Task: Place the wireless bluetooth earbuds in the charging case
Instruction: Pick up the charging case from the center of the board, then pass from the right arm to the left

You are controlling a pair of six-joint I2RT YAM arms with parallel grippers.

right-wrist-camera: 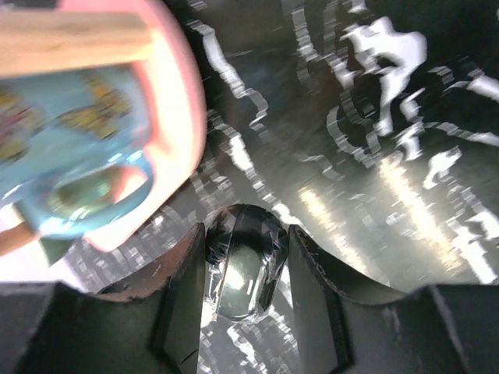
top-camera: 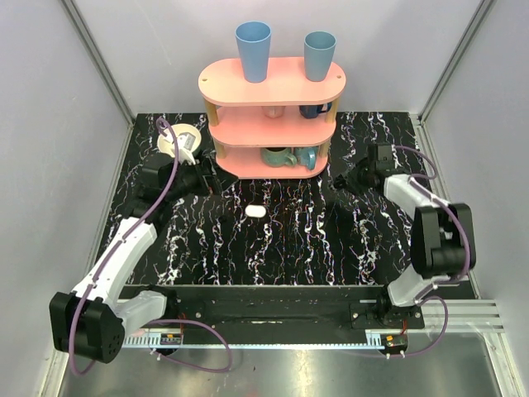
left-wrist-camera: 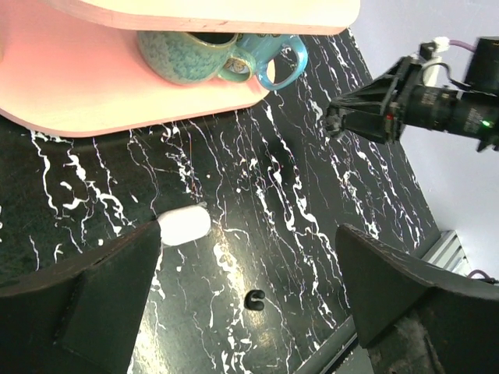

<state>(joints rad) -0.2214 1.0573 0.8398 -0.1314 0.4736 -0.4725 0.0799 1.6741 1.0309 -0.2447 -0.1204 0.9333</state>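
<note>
pickup stage; nothing seated yet. charging case lying on tabletop centre, near of pink shelf, looks closed. left claw spread wide, empty, case well below it. right claw pinched on small glossy object, possibly earbud, unconfirmed. next: grip case, open lid.

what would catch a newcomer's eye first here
The pink three-tier shelf stands at the back of the black marbled table, with two blue cups on top. In front of it, the small white charging case lies mid-table, between the arms. The right fingers pinch a dark glossy piece.
</note>
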